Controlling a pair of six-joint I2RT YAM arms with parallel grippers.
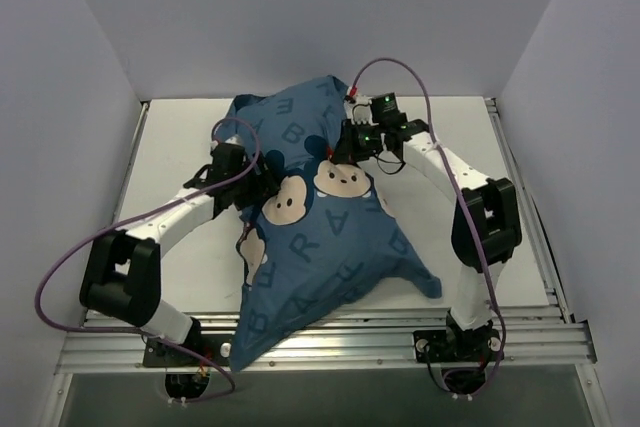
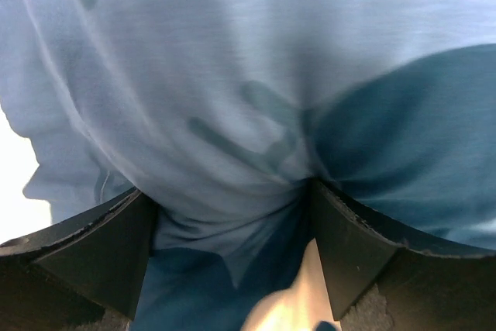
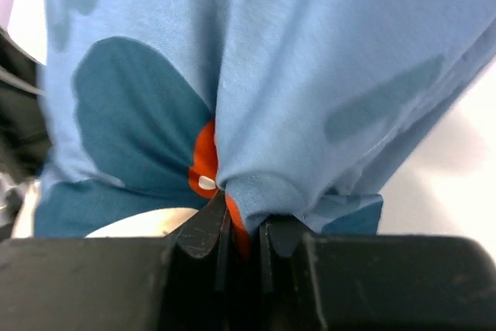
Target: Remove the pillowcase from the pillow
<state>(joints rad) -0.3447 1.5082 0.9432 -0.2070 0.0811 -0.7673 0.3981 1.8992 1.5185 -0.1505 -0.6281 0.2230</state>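
From above, the blue pillowcase [image 1: 320, 237] lay puffed up across the middle of the table [image 1: 180, 137]. The left gripper [image 1: 262, 179] was at its left edge and the right gripper [image 1: 350, 142] on its far part. At the left wrist, the fingers [image 2: 116, 246] stood spread wide, with pale cloth bulging between them. At the right wrist, the jaws were pinched tight on a fold of the pillowcase.

Dark letters — A, B, C, R — on the pillowcase [image 1: 322, 247].
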